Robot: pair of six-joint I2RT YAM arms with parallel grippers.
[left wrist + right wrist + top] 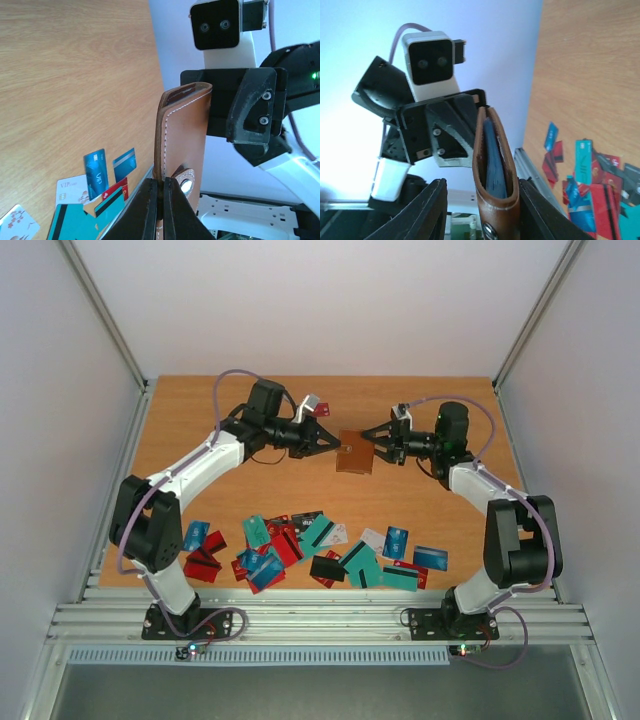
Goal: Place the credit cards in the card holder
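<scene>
From above, we see the brown leather folding card holder (355,452) aloft, most thin plastic credit cards (320,550) loose on the worktop (300,495) nearside of it. Left wrist: the left end effector (160,184) pinches its edge. Right wrist: the right end effector (482,186) straddles it part-open, a blue card (492,160) inside.

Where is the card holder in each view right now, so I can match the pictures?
Top external: holder at centre, between the two arms' jaws.
Left wrist: holder at centre, upright, its lower edge pinched in the left jaws.
Right wrist: holder at bottom centre, between the right jaws.
Shared landmark: the scattered cards, lower left in the left wrist view, lower right in the right wrist view.
</scene>
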